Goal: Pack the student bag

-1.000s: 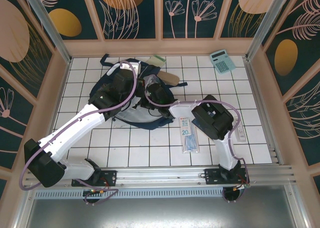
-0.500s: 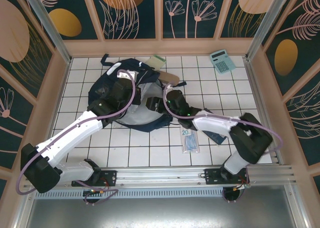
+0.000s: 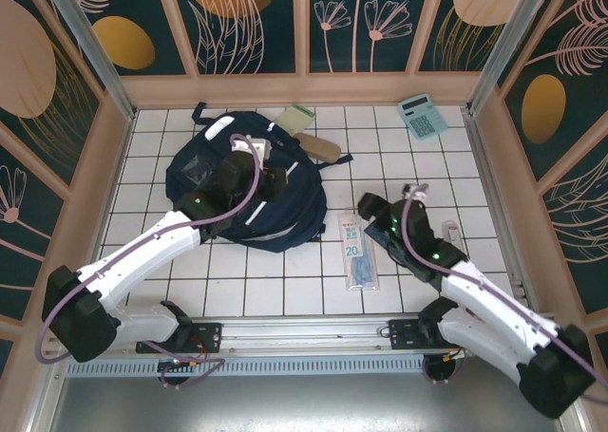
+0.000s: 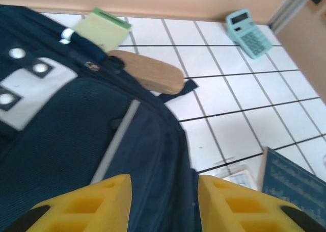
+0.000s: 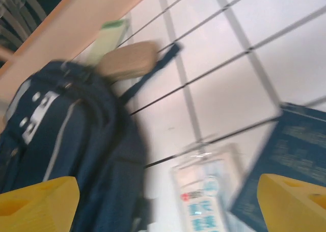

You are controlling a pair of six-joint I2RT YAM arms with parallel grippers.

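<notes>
Now, left gripper (image 3: 267, 181) and right gripper (image 3: 370, 207) are seen parted, empty; the stationery packet (image 3: 359, 253) should be approached squarely.

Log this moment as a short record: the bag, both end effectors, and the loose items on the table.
bag: student bag lying on the tiled table, left of centre
left end effector: open, above the bag, nothing between its fingers
right end effector: wide open, empty, over the table to the right of the bag
loose items: calculator, green notepad, tan case, packet marked 20
</notes>
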